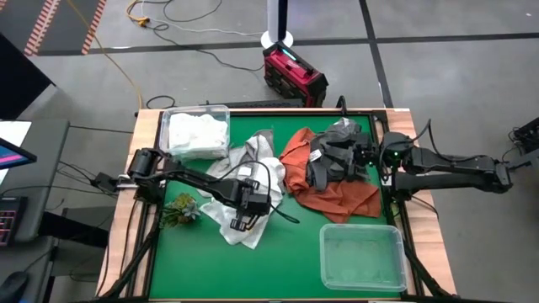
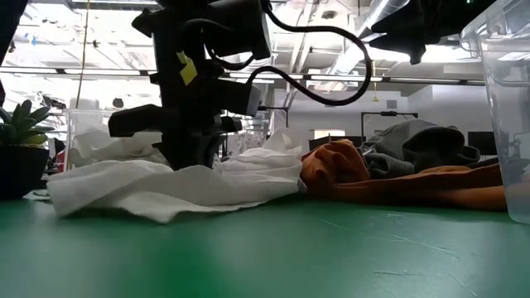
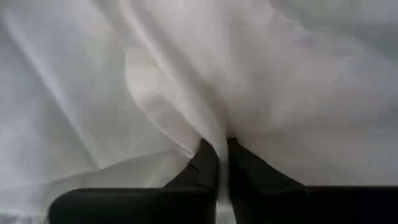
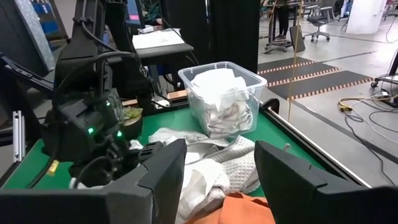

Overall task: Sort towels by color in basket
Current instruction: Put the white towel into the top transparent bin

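A white towel (image 1: 240, 220) lies crumpled on the green mat at mid-table, and it fills the left wrist view (image 3: 186, 74). My left gripper (image 1: 242, 215) stands on it, pointing down, shut on its cloth. A light grey towel (image 1: 263, 150) lies just beyond it. A rust orange towel (image 1: 333, 192) lies right of centre, with a dark grey towel (image 1: 347, 133) on its far part. My right gripper (image 4: 217, 168) hovers open over that pile (image 1: 330, 162). More white towels (image 1: 195, 133) sit in the far-left clear bin. My left gripper pinches a raised fold of the white towel (image 3: 214, 134) between its two fingertips (image 3: 205, 158), coming from above and pointing down. The towel still lies on the mat (image 2: 166, 194), spread out slack around the fingers.
A clear bin (image 1: 173, 118) stands at the far-left corner. An empty clear bin (image 1: 362, 257) stands at the near right (image 2: 505, 124). A small potted green plant stands left of the white towel. Bare green mat (image 1: 286, 269) shows near the front edge.
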`<state>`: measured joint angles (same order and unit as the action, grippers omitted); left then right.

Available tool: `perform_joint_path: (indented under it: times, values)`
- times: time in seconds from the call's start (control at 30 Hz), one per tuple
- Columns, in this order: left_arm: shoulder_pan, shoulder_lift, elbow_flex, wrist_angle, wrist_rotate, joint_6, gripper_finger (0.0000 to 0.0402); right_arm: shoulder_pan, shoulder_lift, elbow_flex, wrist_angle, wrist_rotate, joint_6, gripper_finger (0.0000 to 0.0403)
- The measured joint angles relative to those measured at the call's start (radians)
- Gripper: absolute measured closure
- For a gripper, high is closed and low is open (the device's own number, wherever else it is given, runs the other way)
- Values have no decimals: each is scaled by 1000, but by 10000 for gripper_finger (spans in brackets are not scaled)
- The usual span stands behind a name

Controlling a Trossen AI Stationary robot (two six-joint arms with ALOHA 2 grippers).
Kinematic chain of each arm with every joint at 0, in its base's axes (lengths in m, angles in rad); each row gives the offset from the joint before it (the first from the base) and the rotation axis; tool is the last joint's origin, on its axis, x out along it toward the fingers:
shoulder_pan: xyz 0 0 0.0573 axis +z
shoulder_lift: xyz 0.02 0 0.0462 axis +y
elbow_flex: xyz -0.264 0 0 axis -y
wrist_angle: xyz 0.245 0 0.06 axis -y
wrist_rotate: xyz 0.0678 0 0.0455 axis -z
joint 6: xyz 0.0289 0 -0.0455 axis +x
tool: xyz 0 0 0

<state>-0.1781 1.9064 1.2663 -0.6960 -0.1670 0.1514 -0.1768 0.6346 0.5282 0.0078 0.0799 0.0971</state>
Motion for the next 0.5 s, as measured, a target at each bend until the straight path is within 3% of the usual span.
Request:
perform_joint_path:
  times: [0.33, 0.5]
  values:
    - [29, -166, 80, -85, -144, 1, 399, -1, 0, 0, 2, 0, 0, 180]
    - [56, -341, 120, -70, -309, -12, 400, -1, 0, 0, 3, 0, -1, 180]
